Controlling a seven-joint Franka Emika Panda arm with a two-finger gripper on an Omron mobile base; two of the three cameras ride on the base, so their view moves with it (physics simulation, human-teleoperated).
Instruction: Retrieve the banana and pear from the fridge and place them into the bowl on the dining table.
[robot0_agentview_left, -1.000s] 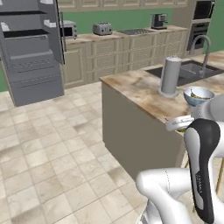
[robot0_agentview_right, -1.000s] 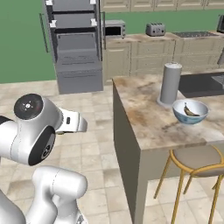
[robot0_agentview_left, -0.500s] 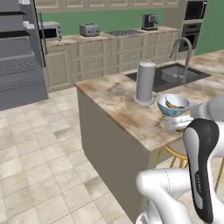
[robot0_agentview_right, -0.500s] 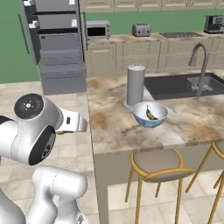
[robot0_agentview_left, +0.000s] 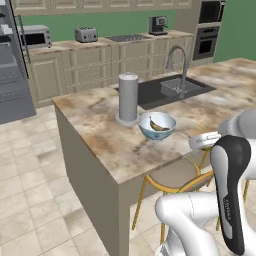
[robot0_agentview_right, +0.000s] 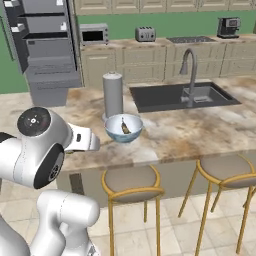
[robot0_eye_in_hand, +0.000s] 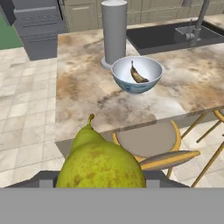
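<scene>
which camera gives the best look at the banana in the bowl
The hand view: the banana lies inside the bowl, seen from above with its whole curve clear. In the right base view it is a small dark sliver partly behind the bowl's rim.

This is a home kitchen. A stone worktop (robot0_agentview_left: 100, 130) forms an island with a black sink (robot0_agentview_left: 170, 90) and a curved faucet (robot0_agentview_left: 176, 60), and stools (robot0_agentview_right: 132, 182) stand along its side. Behind it run beige cabinets (robot0_agentview_left: 90, 67) below a green wall, carrying a microwave (robot0_agentview_right: 94, 34), a toaster (robot0_agentview_right: 145, 33) and a coffee machine (robot0_agentview_right: 229, 24). A wall oven (robot0_agentview_left: 206, 42) and a dark grey fridge (robot0_agentview_right: 47, 45) complete it; the floor is tiled.
</scene>
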